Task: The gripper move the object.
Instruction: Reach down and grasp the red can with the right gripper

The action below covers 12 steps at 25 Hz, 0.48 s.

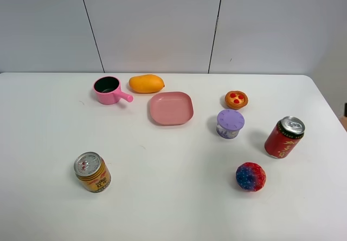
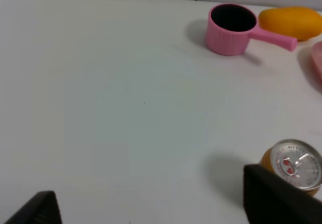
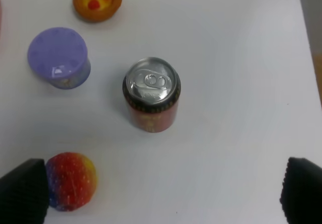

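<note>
**A:** Where is the red can?

**B:** The red can (image 1: 284, 137) stands upright on the worktop (image 1: 173, 214). In the high view it is well to the right of the pink plate (image 1: 171, 108) and a little nearer the front edge. Its silver top and pull tab face up, and nothing touches it.

**A:** And the right gripper?

**B:** The right gripper (image 3: 161, 194) looks down on the can. Its fingers (image 3: 24, 190) are wide apart, and the can sits ahead of the gap between them, clear of both.

**A:** What else lies right of the plate?

**B:** A lilac tub (image 1: 230, 123) with its lid on is just right of the plate, between it and the can. A small tart (image 1: 236, 99) with red topping is also to the right, further back than the tub. A red and blue ball (image 1: 250, 176) lies right of the plate and well forward. In the wrist view it shows just beside one finger.

**A:** And the plate's other side?

**B:** A mango (image 1: 146, 83) lies just behind the plate's left back corner. A pink pan (image 1: 110, 90) stands left of the plate, its handle pointing toward it. A gold can (image 1: 92, 171) stands upright well to the left of the plate and forward.

**A:** The left gripper?

**B:** The left gripper (image 2: 156, 206) also has its fingers spread, with nothing between them. One finger covers part of the gold can in its wrist view. They do not touch.
</note>
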### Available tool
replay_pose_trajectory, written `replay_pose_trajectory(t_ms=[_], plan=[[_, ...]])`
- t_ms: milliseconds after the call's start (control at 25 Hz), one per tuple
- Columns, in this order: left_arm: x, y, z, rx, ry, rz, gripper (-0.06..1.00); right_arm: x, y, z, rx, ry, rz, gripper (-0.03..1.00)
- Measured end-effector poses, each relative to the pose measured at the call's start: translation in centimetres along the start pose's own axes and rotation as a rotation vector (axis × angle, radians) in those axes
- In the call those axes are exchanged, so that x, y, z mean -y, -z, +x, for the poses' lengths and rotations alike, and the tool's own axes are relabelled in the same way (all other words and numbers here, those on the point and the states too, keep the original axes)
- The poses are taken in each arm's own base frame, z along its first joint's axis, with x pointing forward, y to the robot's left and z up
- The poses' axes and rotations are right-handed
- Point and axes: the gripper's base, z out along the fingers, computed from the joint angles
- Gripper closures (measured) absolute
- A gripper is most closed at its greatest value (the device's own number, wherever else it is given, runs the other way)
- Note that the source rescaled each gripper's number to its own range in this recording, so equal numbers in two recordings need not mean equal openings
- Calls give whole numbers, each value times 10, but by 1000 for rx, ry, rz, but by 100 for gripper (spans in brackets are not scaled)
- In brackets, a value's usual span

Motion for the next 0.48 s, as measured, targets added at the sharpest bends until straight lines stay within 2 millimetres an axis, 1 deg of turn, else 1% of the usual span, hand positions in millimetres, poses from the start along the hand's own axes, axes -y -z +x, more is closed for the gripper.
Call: replay_pose_trajectory(t_ms=[120,200,400,480], plan=[[0,0,0,0,0,0,-6,-2,-30,-21,-102,-2,0,-3],[0,0,0,0,0,0,-6,-4,-50,-30,-157,-9,-7,-3],[0,0,0,0,0,0,-6,-5,-99,-37,-278,-8,0,-3],[0,0,0,0,0,0,-6,-5,-113,-38,-307,-8,1,-3]])
